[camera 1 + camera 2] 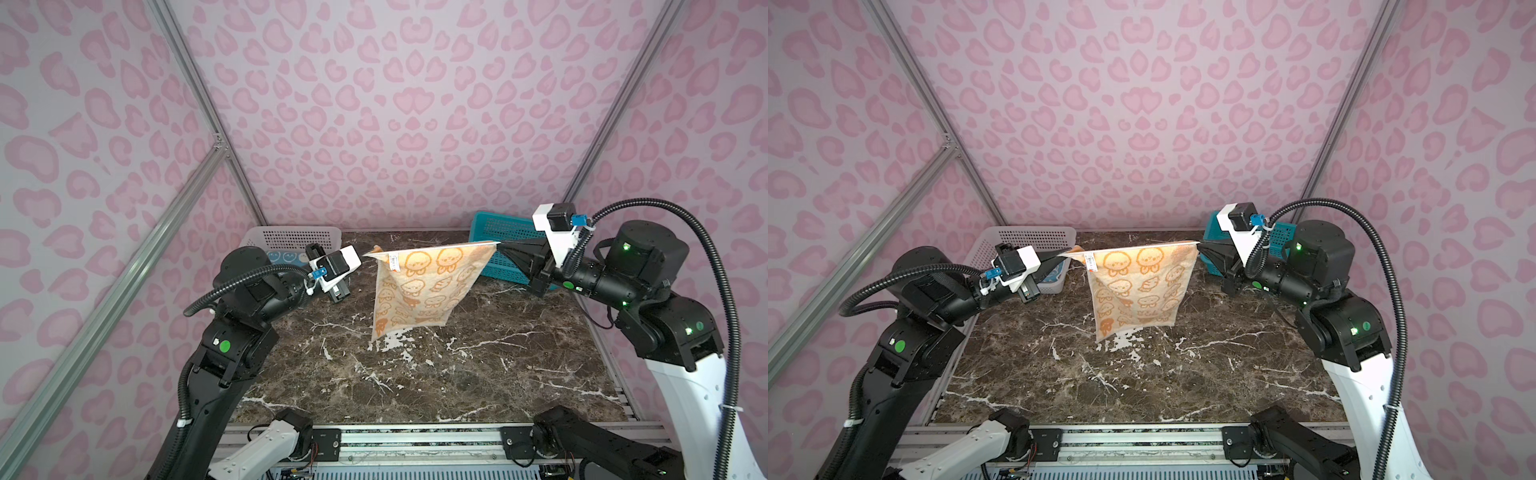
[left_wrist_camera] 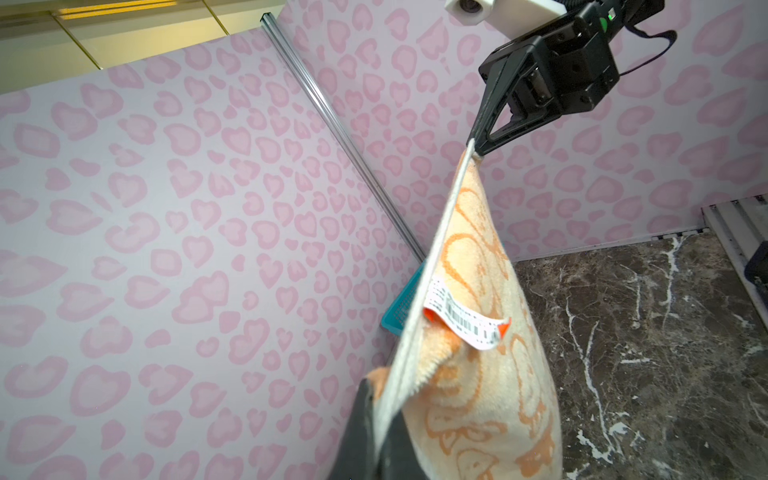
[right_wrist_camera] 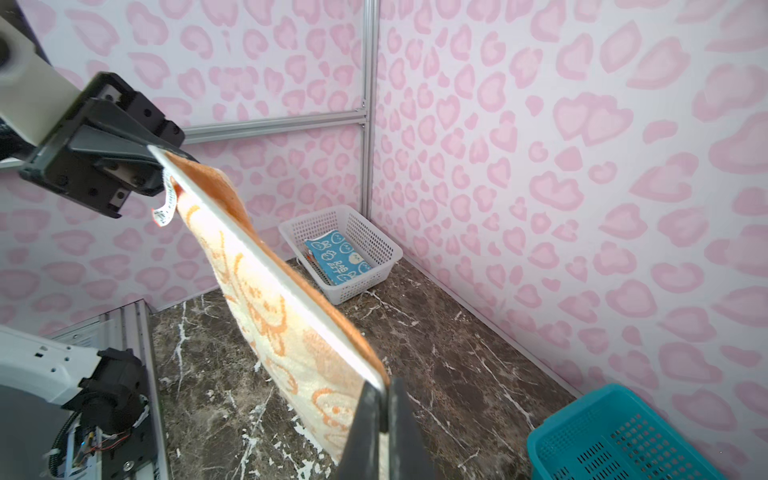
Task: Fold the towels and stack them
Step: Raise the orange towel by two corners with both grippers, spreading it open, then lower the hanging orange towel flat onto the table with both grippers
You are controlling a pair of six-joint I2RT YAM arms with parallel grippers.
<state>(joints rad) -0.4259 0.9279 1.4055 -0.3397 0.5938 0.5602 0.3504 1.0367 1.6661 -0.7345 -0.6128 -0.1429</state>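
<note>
dark brown marble tabletop with white veins. white perforated plastic basket at far left corner, teal perforated basket at far right, well apart. pink heart-print wallpaper on all three walls. aluminium frame post in each far corner. slotted metal rail along near edge.

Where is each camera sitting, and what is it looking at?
Top views: high behind the arms, looking down at the table; both arms show, holding the towel.
Left wrist: on the left arm, looking along the towel to the right tool; its own left tool shows.
Right wrist: on the right arm, looking toward the left tool and white basket; its own tool shows.
Shared: both wrist views show the towel and both tools.
</note>
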